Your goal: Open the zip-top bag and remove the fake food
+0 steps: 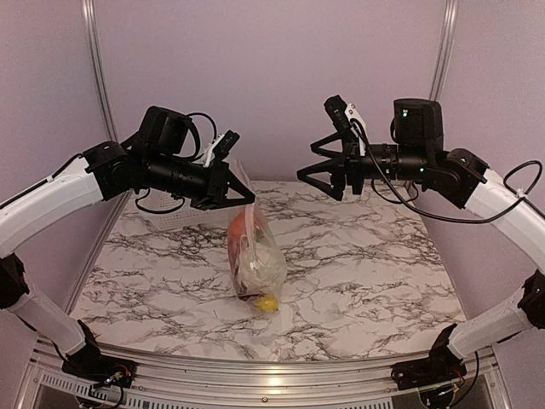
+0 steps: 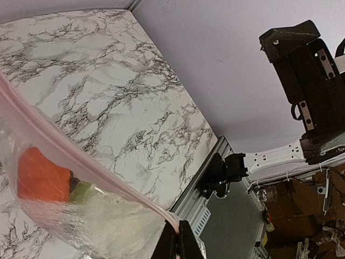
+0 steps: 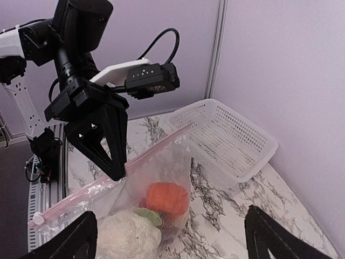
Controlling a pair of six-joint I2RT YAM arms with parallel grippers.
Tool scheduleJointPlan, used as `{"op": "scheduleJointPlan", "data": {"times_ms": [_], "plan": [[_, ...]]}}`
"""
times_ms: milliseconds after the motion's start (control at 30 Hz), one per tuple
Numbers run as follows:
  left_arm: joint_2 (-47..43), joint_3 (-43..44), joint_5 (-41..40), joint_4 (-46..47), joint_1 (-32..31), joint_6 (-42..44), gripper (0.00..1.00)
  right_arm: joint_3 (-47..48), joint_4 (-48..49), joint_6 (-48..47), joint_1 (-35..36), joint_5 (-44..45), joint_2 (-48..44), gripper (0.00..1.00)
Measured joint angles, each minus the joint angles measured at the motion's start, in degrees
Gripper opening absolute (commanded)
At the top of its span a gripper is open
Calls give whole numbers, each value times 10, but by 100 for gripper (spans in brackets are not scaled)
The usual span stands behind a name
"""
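Your left tool (image 1: 243, 198) pinches the bag (image 1: 255, 260) by its zip strip (image 3: 81, 197) over the table's (image 1: 383, 273) middle, food (image 3: 167, 198) inside; your right tool (image 1: 319, 184) gapes open nearby.

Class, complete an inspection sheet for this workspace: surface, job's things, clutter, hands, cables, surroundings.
Surface: marble-patterned table; the bag's bottom hangs above it.
Job's things: zip-top bag hangs from its top edge, mouth apparently closed; inside are an orange piece, white cauliflower and a yellow piece.
Clutter: white mesh basket at the back, nothing visible in it.
Hands: left hand shut on the bag's top edge; right hand open, raised, clear of the bag.
Cables: black cable loops at the left wrist.
Surroundings: lilac walls.
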Motion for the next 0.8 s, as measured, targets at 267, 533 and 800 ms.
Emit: {"op": "scheduleJointPlan", "data": {"times_ms": [267, 533, 800], "plan": [[27, 87, 23, -140, 0, 166, 0, -9, -6, -49, 0, -35, -39, 93], [38, 182, -96, -263, -43, 331, 0, -7, -24, -70, 0, -67, -17, 93], [51, 313, -256, -320, -105, 483, 0, 22, -39, -93, 0, -72, 3, 92]]}}
